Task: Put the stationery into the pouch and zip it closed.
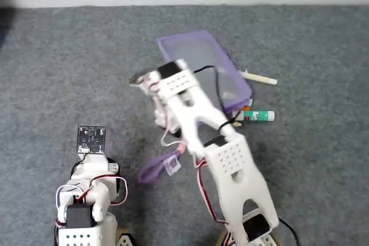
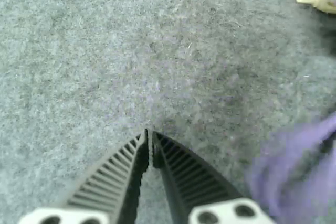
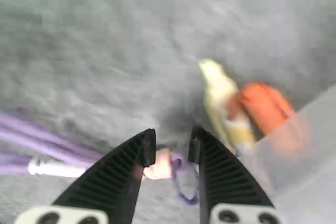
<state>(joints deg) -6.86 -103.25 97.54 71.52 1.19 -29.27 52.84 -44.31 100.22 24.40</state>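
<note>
Purple see-through pouch point(image 1: 199, 61) lies flat on the grey felt table point(image 1: 57, 73), far side of centre. The glue stick point(image 1: 258, 116) sits just beside its near right edge and a cream pen point(image 1: 259, 78) is off its right side, so both are outside the pouch and nothing looks loaded yet. Main risk: the pouch is light and nothing pins it, so a pull on the zip would likely drag the whole pouch across the felt instead of running the slider. It could also knock the glue stick or pen farther away. Second risk: the grip is on a small tab, near the jaw tips, so it could slip out mid-pull. The purple strap point(image 1: 154, 168) lies between the two arms and could snag. Right gripper point(image 3: 170, 142) is over the felt in front of the pouch, jaws narrow, with a pink tab point(image 3: 157, 165) and a purple loop point(image 3: 184, 179) filling the gap. It looks pinched on the tab, though blur makes contact hard to confirm. Left gripper point(image 2: 149, 137) hangs over bare felt near its base, tips together, holding nothing.
</note>
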